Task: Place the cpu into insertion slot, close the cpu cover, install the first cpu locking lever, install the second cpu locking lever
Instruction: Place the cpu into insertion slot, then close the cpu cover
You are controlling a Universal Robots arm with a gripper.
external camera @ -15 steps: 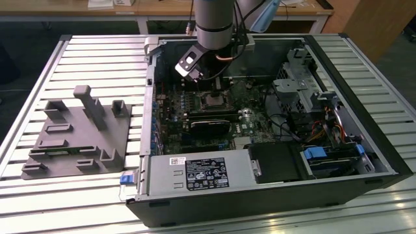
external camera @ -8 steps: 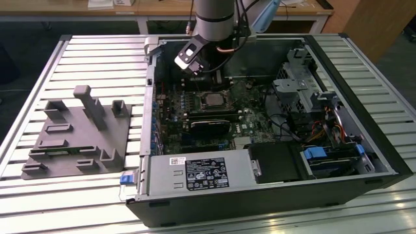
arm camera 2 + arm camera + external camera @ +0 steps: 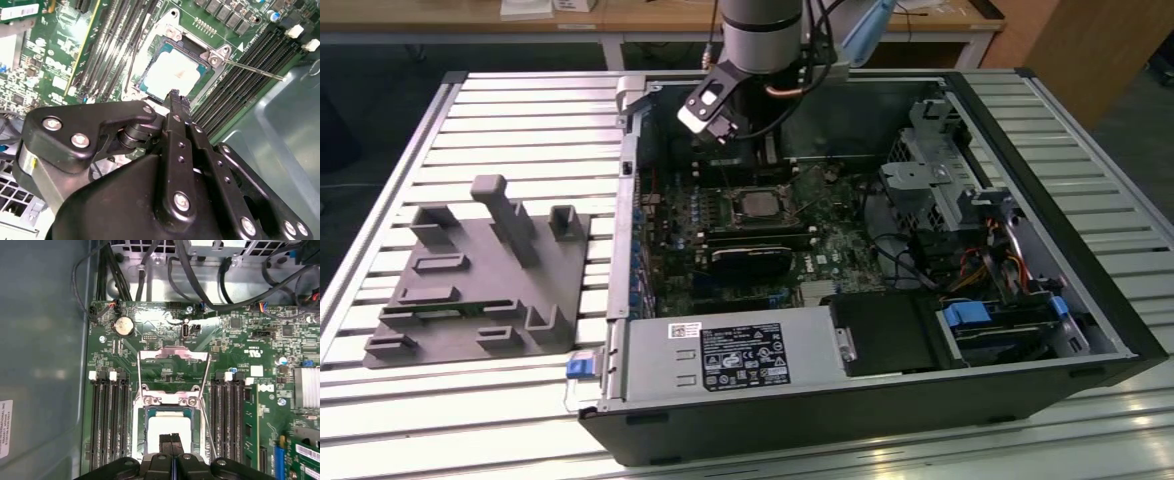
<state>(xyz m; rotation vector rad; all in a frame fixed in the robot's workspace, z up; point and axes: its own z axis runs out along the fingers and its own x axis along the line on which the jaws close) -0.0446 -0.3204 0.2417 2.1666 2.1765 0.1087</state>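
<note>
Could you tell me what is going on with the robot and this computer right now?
A Universal Robots arm reaches into an open computer case. Its gripper, fingers shut together, hangs just over the cpu. The cpu lies in the insertion slot on the motherboard. The cpu cover stands swung open and a locking lever sticks out free beside the socket, so the cover is not yet closed or locked.

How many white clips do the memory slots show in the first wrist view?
4. Two white clips sit on the memory slots nearest the case wall; two across the insertion slot. Others may be hidden at the far ends.
</note>
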